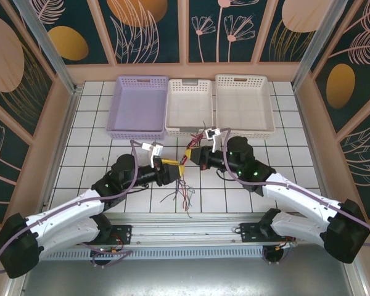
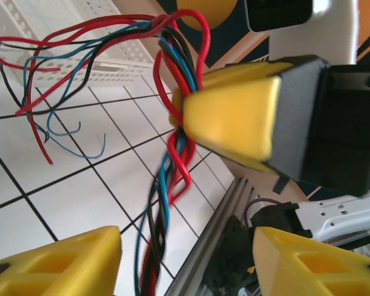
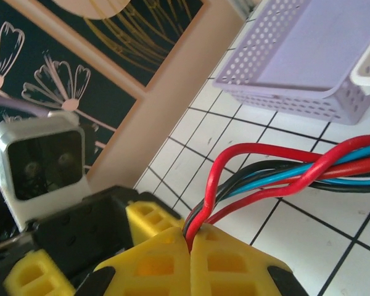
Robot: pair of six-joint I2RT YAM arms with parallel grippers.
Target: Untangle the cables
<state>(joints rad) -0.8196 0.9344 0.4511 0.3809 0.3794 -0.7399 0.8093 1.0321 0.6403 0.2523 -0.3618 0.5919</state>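
**Right gripper clamped on bundle, left one slack around it**

We take the middle white basket [image 1: 190,130] as our ref. Just in front of its near wall, above the tiled table [image 1: 98,123], the two grippers meet almost tip to tip. The right gripper [image 3: 190,243] is clenched: its yellow fingers press together w/ the cables [image 3: 296,172] coming out between the tips, red, blue & black strands twisted into one rope. The left gripper [image 2: 186,246] is released: its fingers stand wide apart & the bundle runs through the gap, gripped by neither. Some loose ends fan out toward the basket. Others trail onto the tiles on the side away from it, btw the two arms. A purple basket [image 1: 137,105] sits right beside our ref, on its left.
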